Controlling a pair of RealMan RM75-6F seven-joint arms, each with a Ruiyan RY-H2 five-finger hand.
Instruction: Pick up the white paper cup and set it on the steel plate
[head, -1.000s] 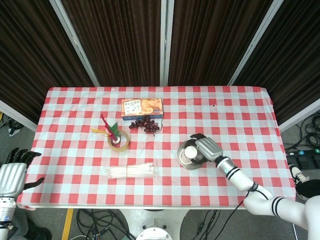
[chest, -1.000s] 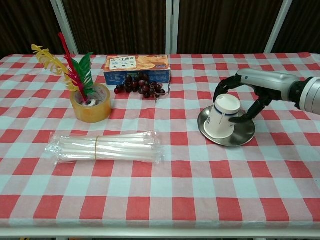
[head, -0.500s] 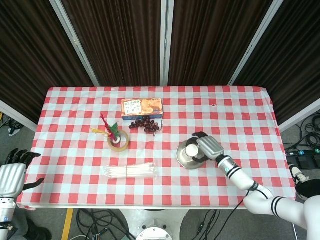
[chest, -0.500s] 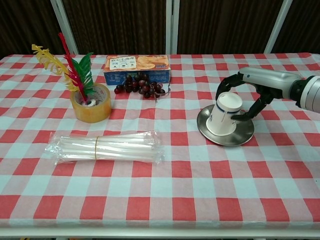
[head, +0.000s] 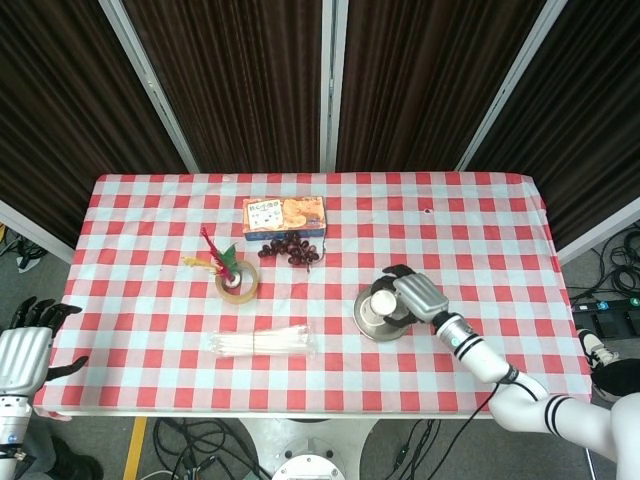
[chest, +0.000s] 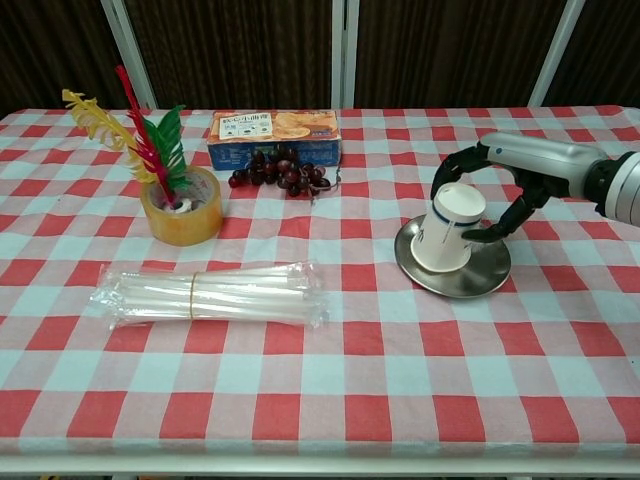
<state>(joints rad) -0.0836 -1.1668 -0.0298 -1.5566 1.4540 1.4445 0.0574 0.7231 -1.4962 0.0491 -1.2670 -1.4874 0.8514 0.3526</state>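
Far left of the round steel plate (chest: 453, 268), off the table edge, we see the left hand (head: 25, 350), fingers spread, holding nothing. On the plate, the upside-down white paper cup (chest: 444, 229) stands tilted. The right hand (chest: 497, 192) curls around it; the fingers touch it.
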